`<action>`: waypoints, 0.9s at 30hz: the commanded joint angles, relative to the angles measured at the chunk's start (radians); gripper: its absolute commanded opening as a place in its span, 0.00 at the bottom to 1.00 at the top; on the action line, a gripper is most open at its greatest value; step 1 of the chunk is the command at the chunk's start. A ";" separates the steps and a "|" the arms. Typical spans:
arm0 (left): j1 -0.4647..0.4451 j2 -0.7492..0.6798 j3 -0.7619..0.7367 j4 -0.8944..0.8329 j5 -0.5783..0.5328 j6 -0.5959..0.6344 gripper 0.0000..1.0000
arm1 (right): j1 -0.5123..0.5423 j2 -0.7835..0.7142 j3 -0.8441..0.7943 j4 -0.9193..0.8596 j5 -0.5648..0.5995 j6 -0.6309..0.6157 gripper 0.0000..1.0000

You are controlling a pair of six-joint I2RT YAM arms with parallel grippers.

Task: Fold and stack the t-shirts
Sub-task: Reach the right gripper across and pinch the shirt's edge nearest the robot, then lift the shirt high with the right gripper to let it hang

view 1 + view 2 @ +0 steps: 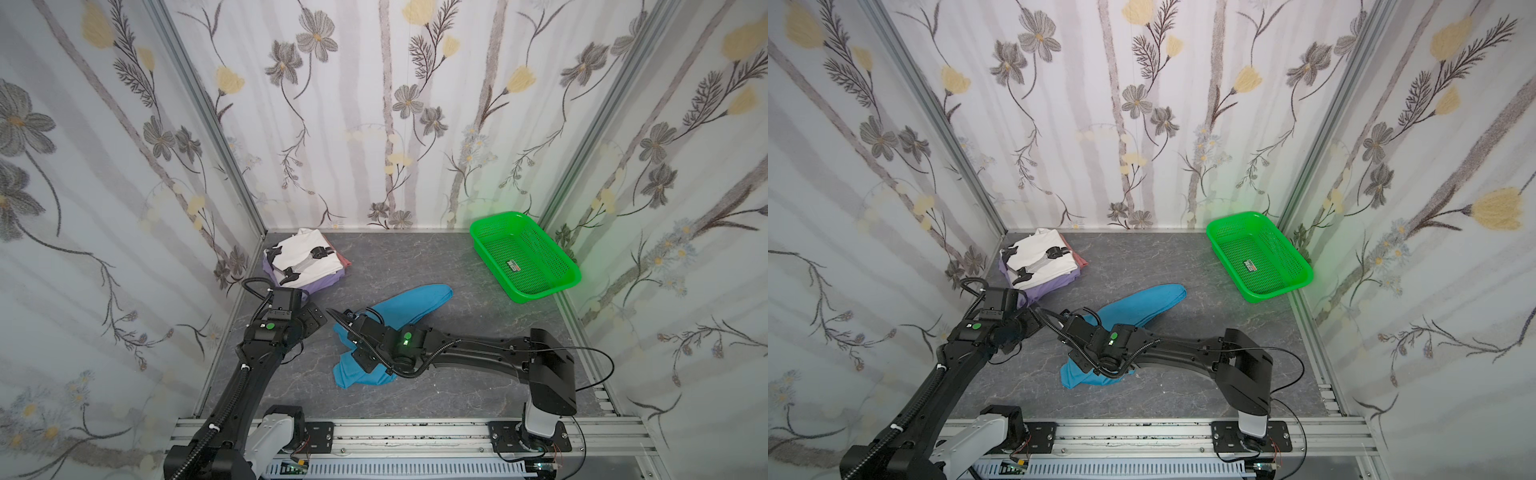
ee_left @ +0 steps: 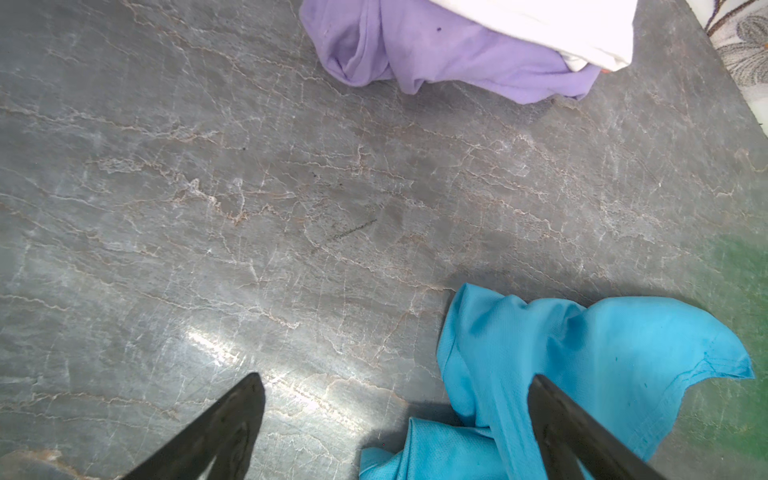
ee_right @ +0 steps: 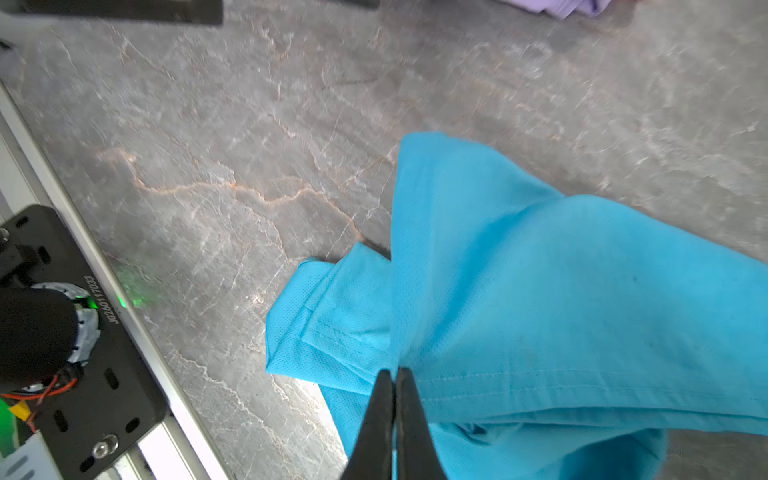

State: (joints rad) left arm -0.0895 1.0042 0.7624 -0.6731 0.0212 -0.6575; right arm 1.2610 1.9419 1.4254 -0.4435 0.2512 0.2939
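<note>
My right gripper (image 3: 395,372) is pinched shut on the blue shirt (image 3: 540,291), right at a stitched edge. I think it holds there because an edge is the best place to pull the cloth flat before a fold. The blue shirt lies bunched and twisted in the middle of the grey table (image 1: 436,257), near the front. It is not folded yet.

My left gripper (image 2: 397,380) is wide open and holds nothing. It hangs just beside the blue shirt, with one finger (image 2: 557,419) in front of the cloth. I guess it is there to take a second corner, since one pinch cannot spread a shirt.

The pile (image 1: 1038,262) sits in the far left corner, out of the way. The white shirt (image 1: 305,259) with black marks is on top, the purple shirt (image 2: 457,54) is under it, and a pink-red shirt (image 1: 343,259) peeks out at the side. The green basket (image 1: 540,291) stands in the far right corner.

Some things I cannot see. In both top views the right arm (image 1: 478,345) covers the middle of the blue shirt and the gripper's fingers too. I cannot tell if the pinched edge is the bottom hem or a sleeve, or how much cloth is between the fingers. Most of the pink-red shirt is hidden.
</note>
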 commanded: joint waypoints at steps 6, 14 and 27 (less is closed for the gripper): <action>0.000 0.043 -0.001 0.228 0.326 0.001 1.00 | -0.127 -0.247 0.007 -0.132 0.238 -0.031 0.00; -0.082 0.091 -0.063 0.499 0.525 -0.122 1.00 | -0.253 -0.595 0.041 -0.116 0.655 -0.156 0.00; -0.366 0.297 0.019 0.536 0.625 -0.011 0.94 | -0.437 -0.888 -0.187 -0.178 0.718 -0.009 0.00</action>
State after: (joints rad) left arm -0.4210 1.2560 0.7582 -0.1638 0.6060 -0.7261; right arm 0.8391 1.0931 1.2793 -0.6155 0.9630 0.2165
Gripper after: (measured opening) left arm 0.946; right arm 0.049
